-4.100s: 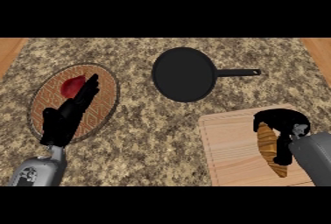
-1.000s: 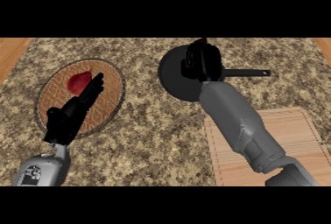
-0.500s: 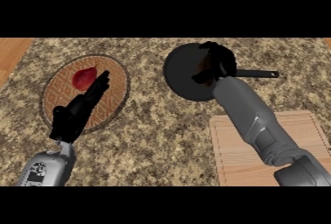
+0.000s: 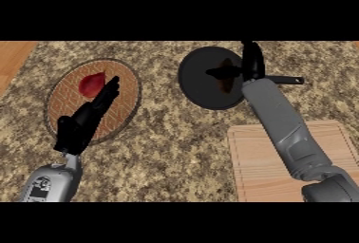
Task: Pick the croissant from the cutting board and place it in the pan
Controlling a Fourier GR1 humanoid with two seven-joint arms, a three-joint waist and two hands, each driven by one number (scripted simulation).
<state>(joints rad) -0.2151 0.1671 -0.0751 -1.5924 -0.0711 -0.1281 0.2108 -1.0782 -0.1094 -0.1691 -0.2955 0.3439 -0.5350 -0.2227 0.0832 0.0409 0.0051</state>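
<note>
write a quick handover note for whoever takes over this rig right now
Right hand: over the round black frying pan, right at the brown croissant; whether it grips it cannot be told.
Left hand: open, holding nothing, above the round brown plate.
Done: croissant is off the light wooden cutting board and inside the pan's rim.
Left: confirm release, then pull the right arm back.

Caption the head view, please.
Right hand over the pan with the croissant beneath it; left hand open above a woven plate holding a red item; cutting board at lower right.
</note>
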